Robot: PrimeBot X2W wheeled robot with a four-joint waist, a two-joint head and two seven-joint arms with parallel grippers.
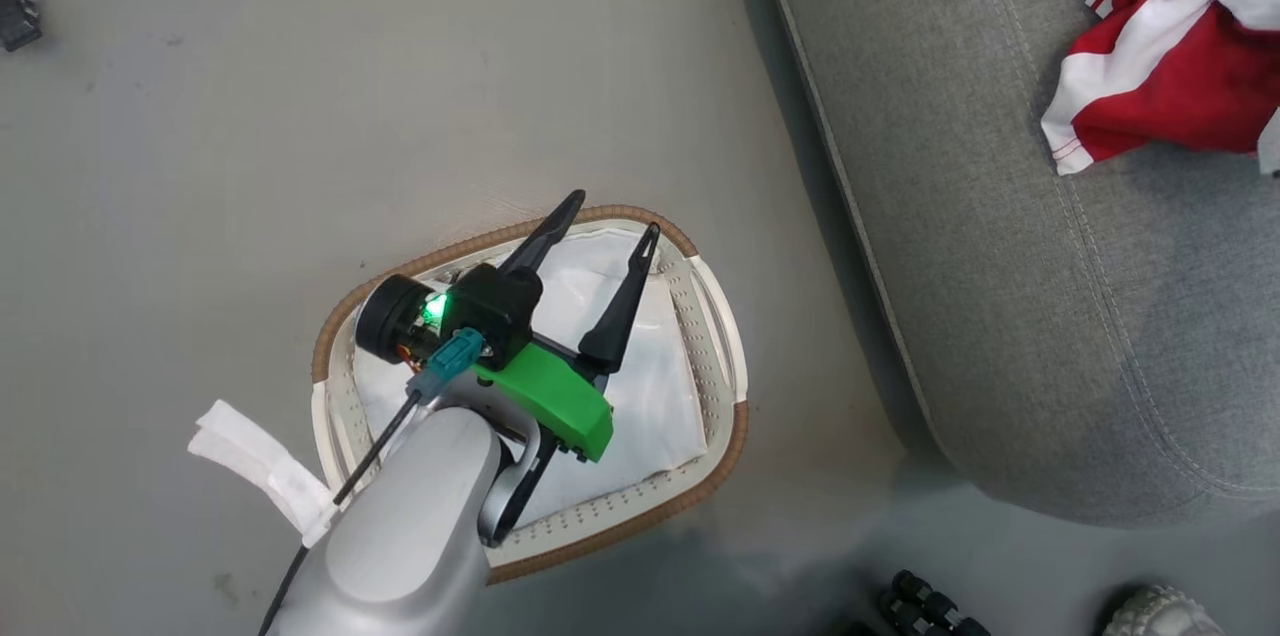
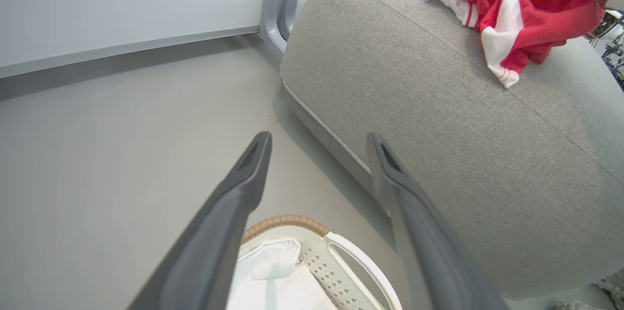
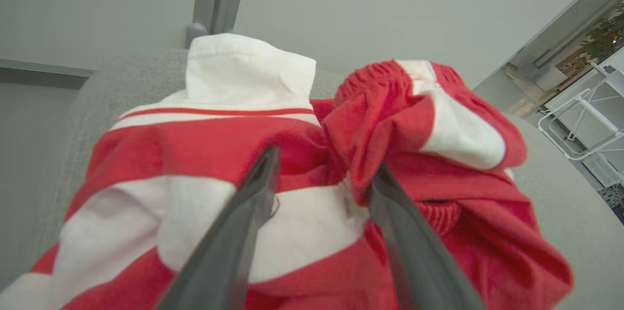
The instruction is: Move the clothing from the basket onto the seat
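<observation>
Clothing (image 1: 1170, 86) lies heaped on the seat (image 1: 1050, 316) at 2 o'clock, its visible part running from 8 to 2 o'clock. The right gripper (image 3: 325, 160) is parted over it, pinching nothing. The left gripper (image 1: 615, 212), wide apart and empty, points to 1 o'clock above the basket (image 1: 738, 431), which holds 1 white plastic sheet (image 1: 645, 396).

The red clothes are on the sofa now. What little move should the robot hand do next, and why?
Probably lift the right gripper up and away from the clothing. Its fingers stand apart over the red-and-white heap, which already lies on the seat, so nothing seems held. The visible inside of the basket is white plastic sheet.
</observation>
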